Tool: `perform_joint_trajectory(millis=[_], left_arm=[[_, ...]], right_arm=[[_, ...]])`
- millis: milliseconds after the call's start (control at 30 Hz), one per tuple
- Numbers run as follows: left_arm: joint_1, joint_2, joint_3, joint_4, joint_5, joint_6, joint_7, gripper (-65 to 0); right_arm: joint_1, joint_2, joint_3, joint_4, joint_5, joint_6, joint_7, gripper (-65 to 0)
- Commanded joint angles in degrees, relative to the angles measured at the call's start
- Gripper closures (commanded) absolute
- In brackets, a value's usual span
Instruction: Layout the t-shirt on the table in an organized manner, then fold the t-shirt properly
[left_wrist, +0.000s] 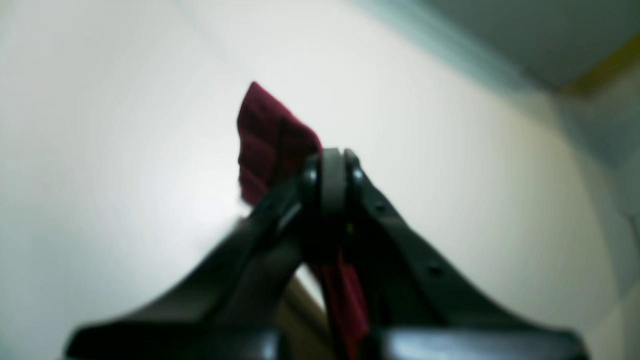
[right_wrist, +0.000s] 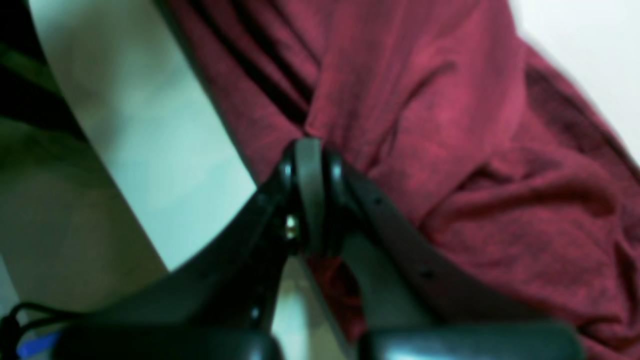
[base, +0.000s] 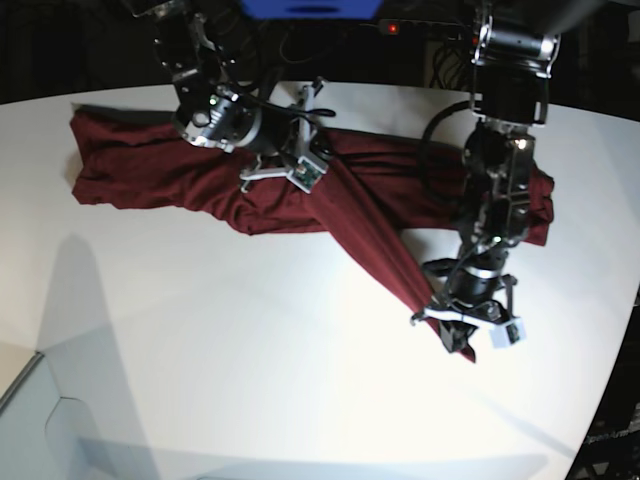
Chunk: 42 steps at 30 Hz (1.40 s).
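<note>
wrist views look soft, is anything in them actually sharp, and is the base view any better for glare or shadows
Left wrist view: all blurred, the left gripper and the t-shirt alike, with the table washed out to white glare. Right wrist view: also soft, though the shirt's folds still read around the right gripper. Base view: the sharpest, with fisheye bending at the table edge, glare mid-table and soft grey shadows at lower left.

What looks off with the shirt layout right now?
The t-shirt is not flat: it lies bunched and wrinkled across the far side of the table. One twisted strip is stretched diagonally toward the left gripper, jaws shut on its end. The right gripper pinches the middle.
</note>
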<state>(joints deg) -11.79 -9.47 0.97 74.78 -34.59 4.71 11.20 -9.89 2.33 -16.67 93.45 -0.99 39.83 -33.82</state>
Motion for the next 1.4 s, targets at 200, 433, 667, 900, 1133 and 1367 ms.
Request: perform_joint_trajectory(millis=[200, 433, 667, 900, 1133, 1367], left_arm=[[12.5, -2.4, -11.1, 14.8, -3.1, -0.4, 4.1, -0.1], [21.5, -2.5, -19.7, 17.1, -3.3, -0.8, 4.1, -0.1], [23.8, -2.5, -21.9, 16.3, -2.8, -0.9, 4.2, -0.1], [24.5, -2.5, -21.9, 16.3, -3.2, -0.9, 4.4, -0.5], [26.2, -3.0, -22.0, 16.3, -3.2, -0.9, 4.5, -10.6], [27.8, -2.7, -22.2, 18.0, -3.2, -0.7, 9.1, -32.5]], right_arm=[[0.9, -0.2, 0.0, 1.0, 1.0, 0.2, 0.8, 0.0], [1.9, -0.2, 0.0, 0.9, 1.0, 0.2, 0.9, 0.0], [2.1, -0.2, 0.0, 0.9, 1.0, 0.2, 0.9, 0.0], [2.1, -0.2, -0.1, 0.9, 1.0, 0.2, 0.9, 0.0], [2.1, -0.2, -0.1, 0.9, 1.0, 0.2, 0.9, 0.0], [2.0, -0.3, 0.0, 2.6, 1.0, 0.2, 0.7, 0.0]])
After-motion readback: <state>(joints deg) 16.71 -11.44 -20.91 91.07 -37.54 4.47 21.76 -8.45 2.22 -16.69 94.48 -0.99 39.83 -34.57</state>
